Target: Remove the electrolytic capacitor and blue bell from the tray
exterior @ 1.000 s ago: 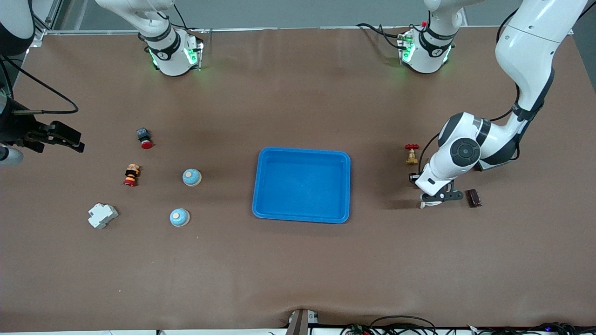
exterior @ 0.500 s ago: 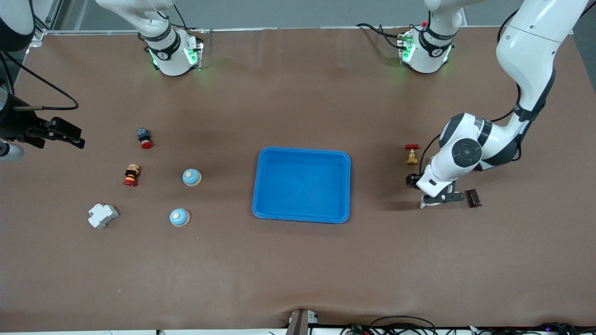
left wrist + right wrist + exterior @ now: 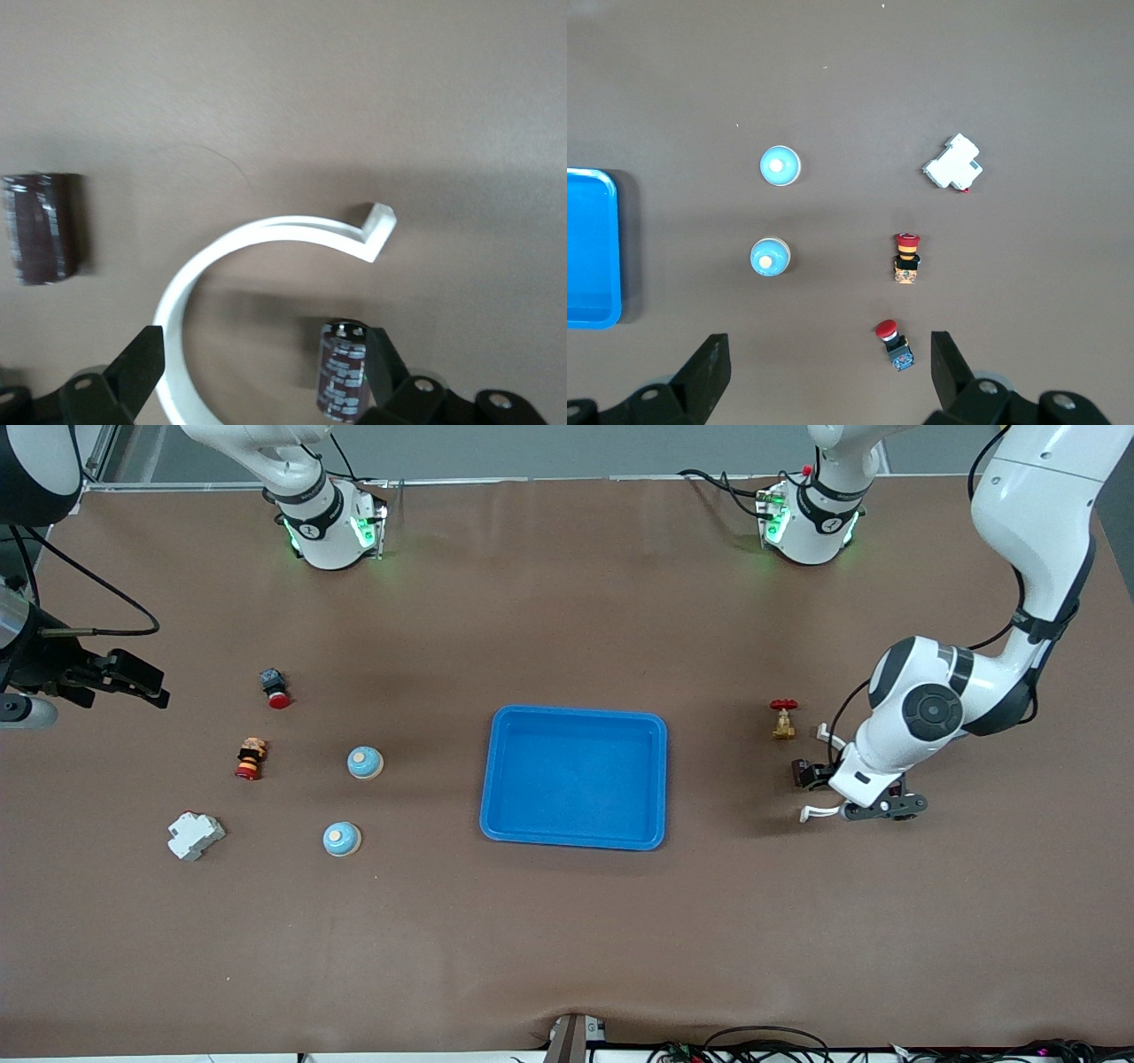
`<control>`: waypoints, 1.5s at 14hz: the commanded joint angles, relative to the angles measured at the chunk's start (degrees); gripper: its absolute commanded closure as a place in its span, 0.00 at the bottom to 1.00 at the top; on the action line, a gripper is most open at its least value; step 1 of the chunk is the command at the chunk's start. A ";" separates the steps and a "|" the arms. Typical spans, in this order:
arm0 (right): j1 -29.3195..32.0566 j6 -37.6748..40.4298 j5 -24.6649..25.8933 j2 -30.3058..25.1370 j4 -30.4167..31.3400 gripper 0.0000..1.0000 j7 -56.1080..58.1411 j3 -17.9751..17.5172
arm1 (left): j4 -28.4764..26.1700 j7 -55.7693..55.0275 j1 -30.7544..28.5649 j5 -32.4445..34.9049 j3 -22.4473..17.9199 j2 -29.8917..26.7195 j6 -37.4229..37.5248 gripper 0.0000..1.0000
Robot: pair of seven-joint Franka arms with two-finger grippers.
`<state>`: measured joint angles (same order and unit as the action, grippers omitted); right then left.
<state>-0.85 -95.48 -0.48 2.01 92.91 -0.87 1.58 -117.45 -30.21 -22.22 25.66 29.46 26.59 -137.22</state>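
Front view: the blue tray [image 3: 574, 777] holds nothing; two blue bells [image 3: 365, 763] sit on the table toward the right arm's end. The left gripper [image 3: 873, 808] hangs low toward the left arm's end; the right gripper [image 3: 124, 676] waits, spread.

Left wrist view: jaws wide apart, one electrolytic capacitor [image 3: 344, 370] between them, unclamped; its long axis runs toward the camera. Rise straight, clearing the white clip [image 3: 266, 237].

Right wrist view: fingers apart above the bells

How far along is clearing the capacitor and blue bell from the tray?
Done: the tray is empty; two blue bells sit on the table toward the right arm's end, where the right hand waits open. In hand: nothing; the open left hand straddles an ungripped capacitor. Left: seemingly nothing.
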 commanded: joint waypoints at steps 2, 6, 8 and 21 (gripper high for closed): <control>-0.90 -1.11 -0.32 -2.28 2.54 0.00 -1.07 1.06 | 3.70 4.44 -5.54 -0.60 5.86 -1.46 7.74 0.00; -0.90 -1.55 -0.32 -2.19 2.45 0.00 -1.07 1.06 | 12.13 14.02 -7.75 -4.90 7.72 -1.54 19.94 0.00; -0.99 -1.91 -0.32 -2.10 2.45 0.00 -1.07 1.06 | 17.75 18.67 -8.10 -7.45 7.72 -1.46 27.32 0.00; 1.56 -2.26 -0.40 -2.10 2.45 0.00 -1.07 -1.49 | 31.56 20.19 -11.01 -11.41 7.89 -8.66 43.43 0.00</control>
<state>-0.68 -97.11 -0.49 1.68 93.72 -1.12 1.51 -88.45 -11.09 -32.38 15.80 36.53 18.78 -96.99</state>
